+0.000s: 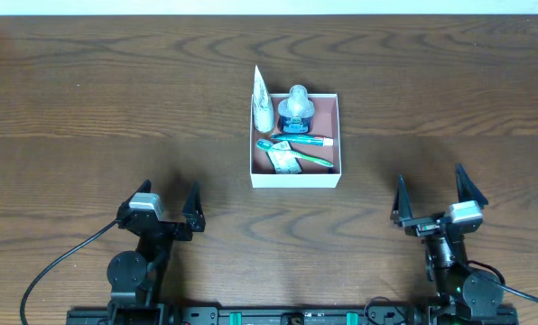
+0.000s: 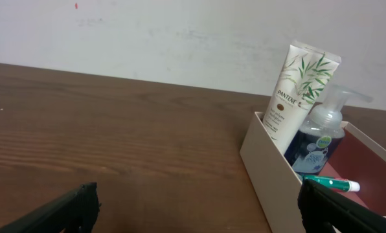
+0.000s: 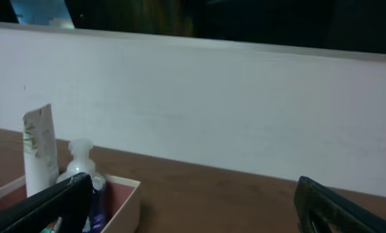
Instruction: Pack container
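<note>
The container is a shallow white-walled box with a reddish floor at the table's middle. Inside it a white Pantene tube leans against the left wall, a clear pump bottle with blue liquid stands at the back, and a green toothbrush and a teal toothpaste tube lie with a small packet in front. My left gripper is open near the front left, well apart from the box. Near the front right my right gripper is open too. The left wrist view shows the tube, bottle and box wall.
A pale wall runs behind the dark wooden table. Black cables trail from both grippers toward the front corners.
</note>
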